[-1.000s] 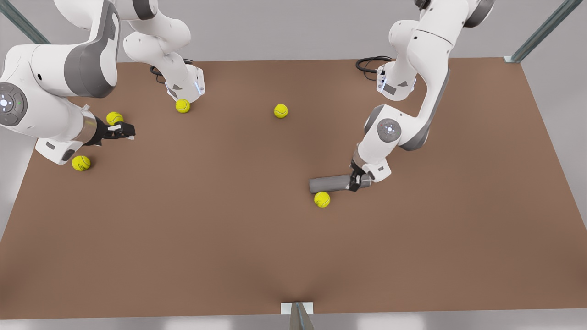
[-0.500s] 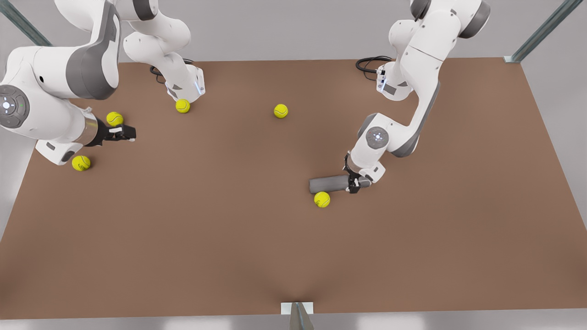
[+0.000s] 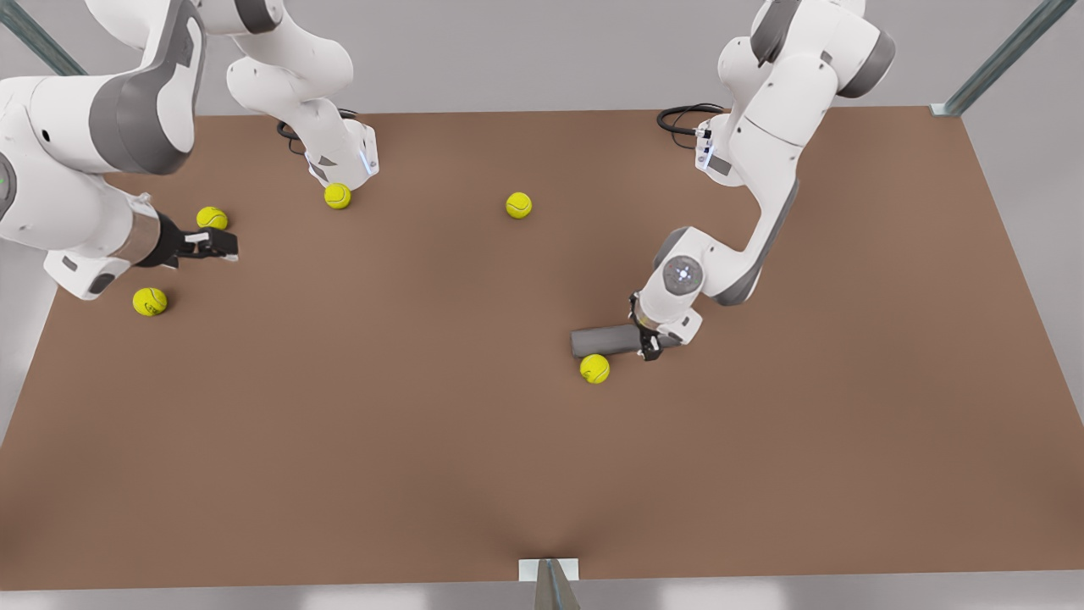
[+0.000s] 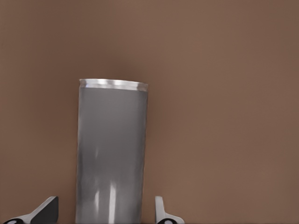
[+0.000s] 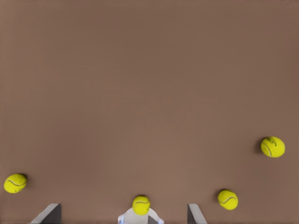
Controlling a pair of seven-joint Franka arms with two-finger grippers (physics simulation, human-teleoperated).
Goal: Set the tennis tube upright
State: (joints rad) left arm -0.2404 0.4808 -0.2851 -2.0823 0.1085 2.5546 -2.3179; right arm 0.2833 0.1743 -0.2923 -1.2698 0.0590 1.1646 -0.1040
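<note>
**Left gripper astride the lying tube, right arm waiting over the table**

The tennis tube (image 3: 605, 341) lay flat on the brown table (image 3: 423, 440), right of centre in the front view, its long axis running across that view. One yellow-green tennis ball (image 3: 594, 368) sat just beside it on the side nearer the camera; touching or a hair apart could not be told.

The left gripper (image 3: 650, 341) was down at the end of the tube towards the front view's right. In the left wrist view the tube (image 4: 112, 154) ran between the two fingertips (image 4: 44, 212), with a sliver of table visible on each side between finger and tube wall. So the fingers were spread wider than the tube, straddling it, with nothing gripped. The tube's far rim showed as a bright band in that view.

The right gripper (image 3: 216, 246) hung above the table near the front view's left edge, arm waiting. Its fingertips (image 5: 46, 213) stood wide apart in the right wrist view, with nothing held between them.

Other balls: one (image 3: 211, 218) just beyond the right gripper, one (image 3: 150, 301) nearer the camera from it, one (image 3: 337, 196) against an arm base (image 3: 343, 161), one (image 3: 518, 205) alone mid-table towards the back. The right wrist view showed four balls on the table, among them one (image 5: 273, 146) off to one side.
</note>
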